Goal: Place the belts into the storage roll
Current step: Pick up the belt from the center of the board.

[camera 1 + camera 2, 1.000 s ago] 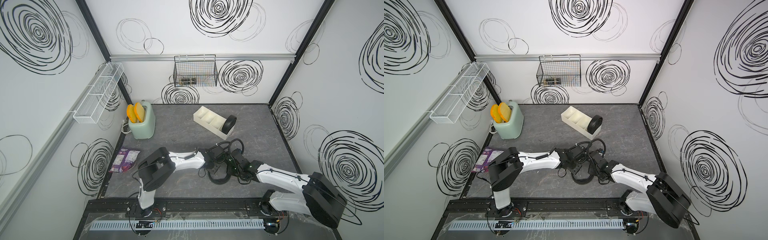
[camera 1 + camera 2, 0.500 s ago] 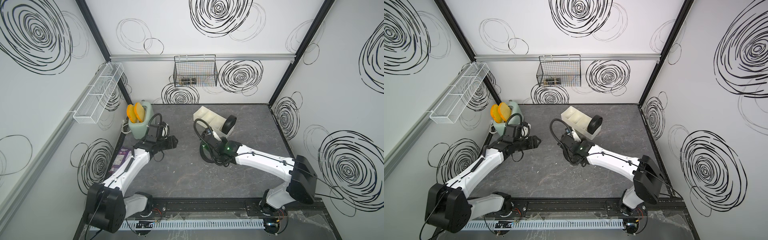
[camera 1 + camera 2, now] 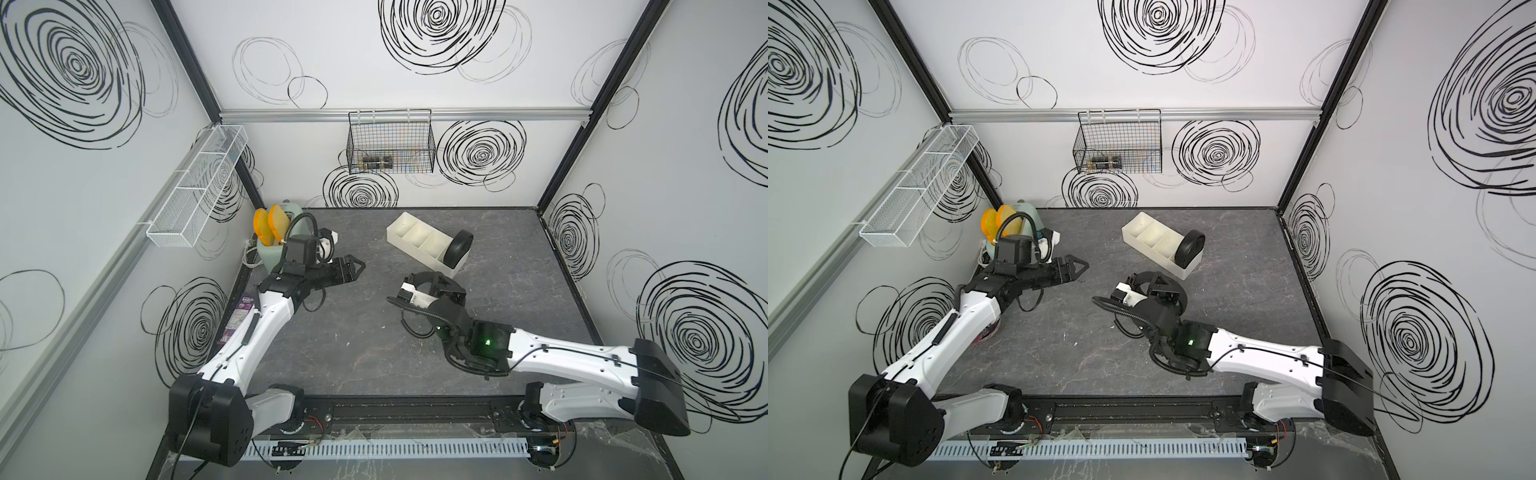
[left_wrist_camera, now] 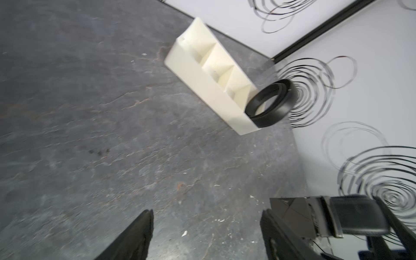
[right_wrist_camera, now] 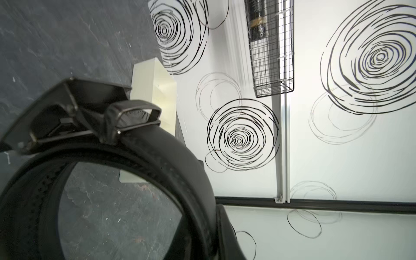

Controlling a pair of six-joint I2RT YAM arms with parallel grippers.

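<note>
The cream storage roll (image 3: 409,235) (image 3: 1144,230) lies at an angle at the back of the table. One coiled black belt (image 3: 458,248) (image 4: 270,103) stands in its end compartment on the right. A second belt (image 5: 162,153), coiled, with its dark buckle (image 5: 132,117) on top, is held off the table just in front of that end. My right gripper (image 3: 434,286) is shut on it, one finger (image 5: 225,236) pressed to the coil's outside. My left gripper (image 3: 358,268) (image 4: 206,213) hangs open and empty over bare table at the left, near the toaster.
A green toaster (image 3: 270,251) with orange slices stands at the back left, a purple packet (image 3: 239,316) lies by the left wall. A white wire shelf (image 3: 195,195) hangs on the left wall and a black wire basket (image 3: 390,145) on the back wall.
The left gripper let go of the belt, opened and swung back to the left by the toaster. The right gripper carried the coiled belt from the front middle towards the tray's right end.
</note>
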